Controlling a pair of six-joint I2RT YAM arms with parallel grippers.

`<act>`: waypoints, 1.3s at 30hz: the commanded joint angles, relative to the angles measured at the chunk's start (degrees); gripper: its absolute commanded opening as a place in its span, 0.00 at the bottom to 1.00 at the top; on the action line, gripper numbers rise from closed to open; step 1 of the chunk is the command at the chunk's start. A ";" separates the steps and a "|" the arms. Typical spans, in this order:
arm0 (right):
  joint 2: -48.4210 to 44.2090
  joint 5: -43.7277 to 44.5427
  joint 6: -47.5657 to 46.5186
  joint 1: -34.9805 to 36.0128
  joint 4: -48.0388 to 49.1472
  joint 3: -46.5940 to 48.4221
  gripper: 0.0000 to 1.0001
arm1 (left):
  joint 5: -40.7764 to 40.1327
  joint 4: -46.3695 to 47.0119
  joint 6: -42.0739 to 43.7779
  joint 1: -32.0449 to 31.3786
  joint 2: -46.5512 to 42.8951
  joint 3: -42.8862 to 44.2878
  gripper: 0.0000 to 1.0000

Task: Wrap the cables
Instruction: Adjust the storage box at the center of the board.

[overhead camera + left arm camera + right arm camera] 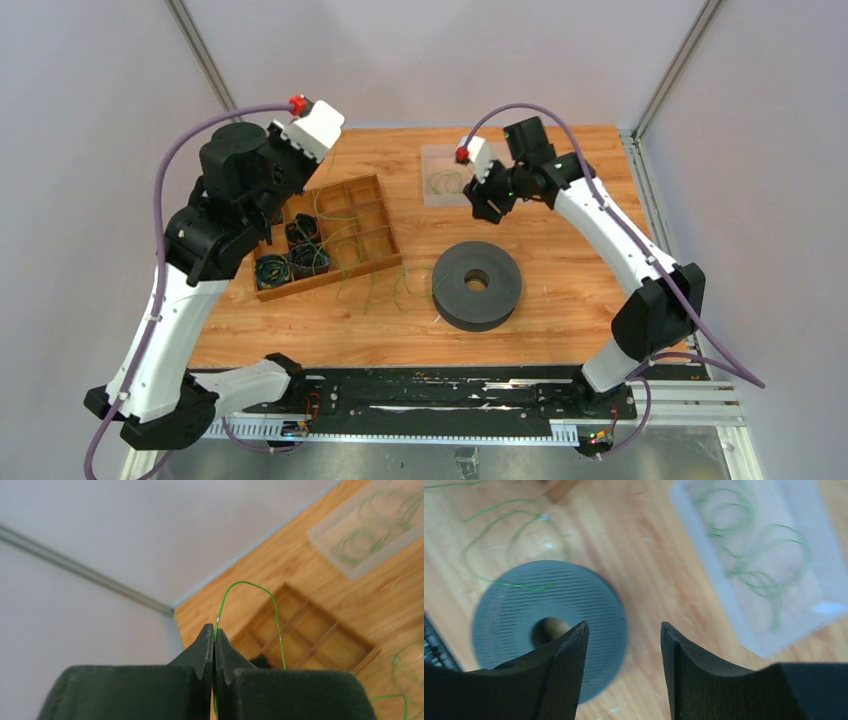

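My left gripper (pixel 215 631) is shut on one thin green cable (pixel 250 583), which arcs up out of the fingertips and drops toward the wooden compartment tray (pixel 305 630) below. In the top view that gripper shows at the end of its own arm. More green cables lie in loose loops on the table (pixel 372 287), one strand crossing the grey disc (pixel 519 586), and others sit in the clear tray (pixel 769 582). My right gripper (pixel 624 626) hangs open with nothing in it above the wood, between the disc and the clear tray (pixel 490 208).
A dark grey ring-shaped disc (pixel 476 285) lies mid-table. The wooden tray (pixel 330 278) holds black cord bundles (pixel 303 260) in its near compartments. The clear tray (pixel 432 160) stands at the back. Purple arm cords loop beside both arms.
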 commanded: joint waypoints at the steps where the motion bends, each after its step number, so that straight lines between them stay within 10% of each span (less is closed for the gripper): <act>1: 0.36 -4.32 1.27 6.20 -2.09 -5.64 0.54 | -11.79 -5.33 8.64 0.28 -3.40 -7.75 0.00; 21: -4.94 2.92 4.86 6.95 -2.33 -14.23 0.54 | 5.49 -12.52 12.67 0.22 -6.44 -47.82 0.17; 29: -6.08 4.74 5.18 6.90 -2.73 -14.91 0.53 | 10.25 -13.69 14.98 0.27 -5.65 -42.92 0.44; 34: -6.63 5.67 5.27 6.95 -3.13 -14.72 0.53 | 24.86 -14.52 12.51 0.19 -2.15 -35.86 0.76; 39: -7.48 4.30 6.36 5.61 -3.21 -15.48 0.53 | 39.03 -6.70 7.23 -0.49 3.42 -35.22 0.87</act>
